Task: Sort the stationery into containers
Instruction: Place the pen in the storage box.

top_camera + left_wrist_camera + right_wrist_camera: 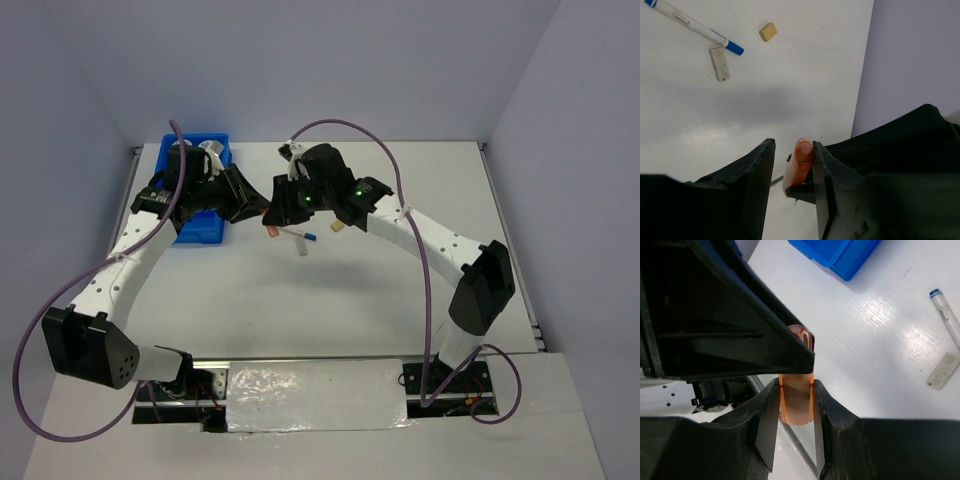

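The two grippers meet over the table's middle around a short orange stick [796, 400]. My right gripper [796, 385] is shut on it, both pads pressed to its sides. In the left wrist view the orange stick [799, 162] leans on one finger of my left gripper [793, 144], and a gap shows at the other finger. The blue tray [203, 238] lies at the far left, partly under the left arm. On the table lie a white pen with blue cap [695, 26], a white eraser [719, 63] and a beige eraser [768, 31].
The orange stick [272, 232] is held above the table between the meeting grippers. In the right wrist view the blue tray's corner [840, 252] shows at the top. Grey walls close in the table at the back and both sides.
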